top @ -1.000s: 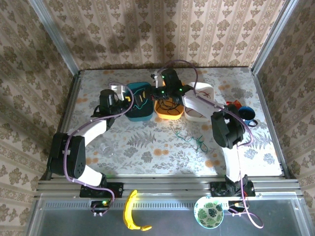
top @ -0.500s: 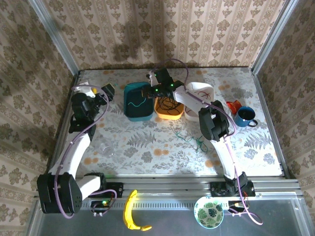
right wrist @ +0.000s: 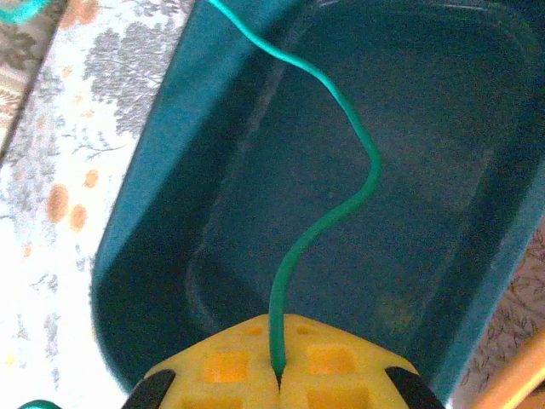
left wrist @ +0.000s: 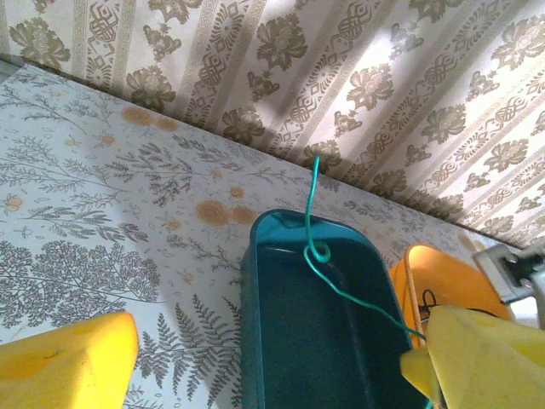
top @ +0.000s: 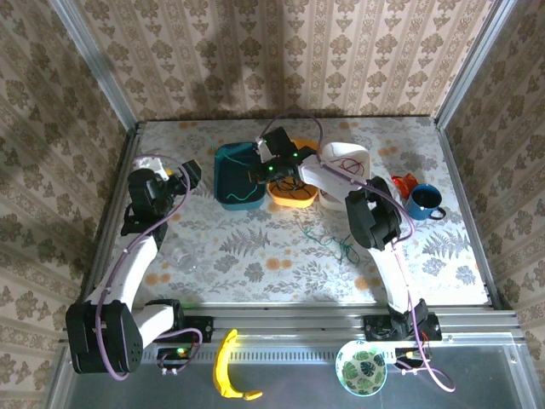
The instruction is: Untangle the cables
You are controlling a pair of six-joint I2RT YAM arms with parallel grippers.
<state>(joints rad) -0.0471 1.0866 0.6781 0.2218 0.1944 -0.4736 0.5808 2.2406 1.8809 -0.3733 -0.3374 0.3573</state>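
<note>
My right gripper [right wrist: 274,375] is shut on a thin green cable [right wrist: 341,213] that curves up over the teal bin [right wrist: 153,196]. In the top view the right gripper [top: 262,168] hangs over that teal bin [top: 223,179]. The left wrist view has the same green cable [left wrist: 312,247] looping above the teal bin [left wrist: 255,324]. My left gripper [left wrist: 272,349] is open, with nothing between its yellow fingers [left wrist: 68,366]; in the top view the left gripper [top: 185,175] is left of the bin. Black cable [top: 294,183] lies in the orange bin [top: 294,200], and more green cable [top: 328,241] sprawls on the table.
A white bin [top: 356,156] holding a red cable [top: 345,164] stands right of the orange one. A blue mug [top: 423,202] and a red object [top: 402,182] sit at the right. Walls close in the table at the back and sides.
My right gripper moved down over the teal bin, carrying the green cable. My left arm swung away from the teal bin toward the left side.
</note>
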